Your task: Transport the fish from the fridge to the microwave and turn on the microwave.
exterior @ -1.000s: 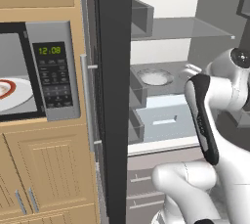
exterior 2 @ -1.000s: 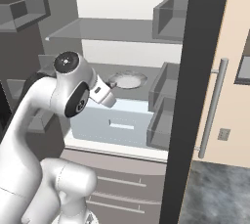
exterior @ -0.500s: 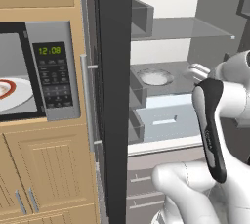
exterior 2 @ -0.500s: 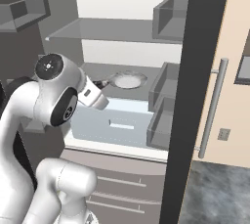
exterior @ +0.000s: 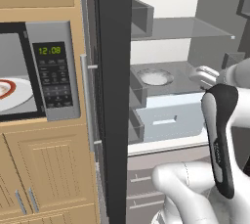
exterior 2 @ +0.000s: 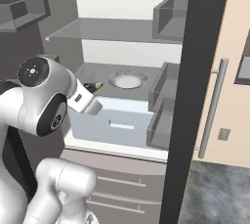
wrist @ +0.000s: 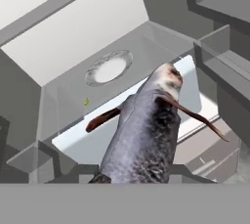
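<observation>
The pincer (wrist: 139, 179) grips the grey fish (wrist: 144, 135), jaws part-closed around its body. Both hang just in front of the open fridge (exterior 2: 122, 32), above its pale drawer (exterior 2: 114, 125).

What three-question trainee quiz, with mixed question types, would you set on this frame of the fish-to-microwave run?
1. True or false: the fish lies on the shelf beside the white plate.
2. Which is it? The microwave holds: A) a bowl, B) a red-rimmed plate, C) a cup.
3. Fill in: the fridge door is ____.

Key
1. False. In the hand view the fish stretches up from the gripper, which grips it in front of the pale drawer.
2. B.
3. Open, showing shelves and door bins.
</observation>
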